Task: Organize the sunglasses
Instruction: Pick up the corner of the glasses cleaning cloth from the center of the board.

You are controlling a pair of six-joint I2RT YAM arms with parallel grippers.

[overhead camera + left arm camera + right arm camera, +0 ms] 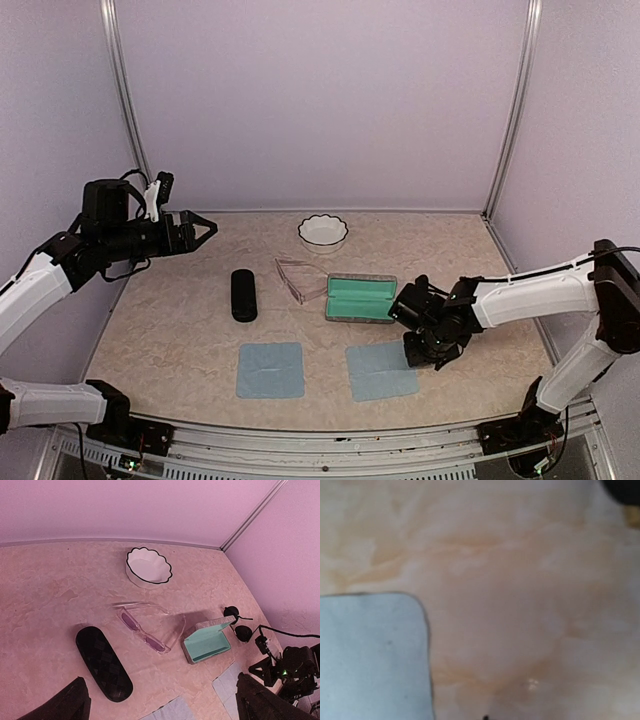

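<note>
The pale pinkish-clear sunglasses (300, 278) lie unfolded on the table's middle, also in the left wrist view (147, 629). The round dark-lensed sunglasses (243, 633) lie just right of the open grey case (361, 298), next to my right arm; the top view hides them behind that arm. My left gripper (203, 229) is open, empty and raised high at the left. Its fingers (70, 705) frame the left wrist view. My right gripper (420, 350) points down close to the table at the right blue cloth's (370, 655) edge. Its jaws do not show.
A closed black oblong case (243, 295) lies left of the clear pair. The grey case's teal lining (207, 644) faces up. A white scalloped bowl (312, 241) stands at the back. Two blue cloths (270, 369) (380, 370) lie near the front edge.
</note>
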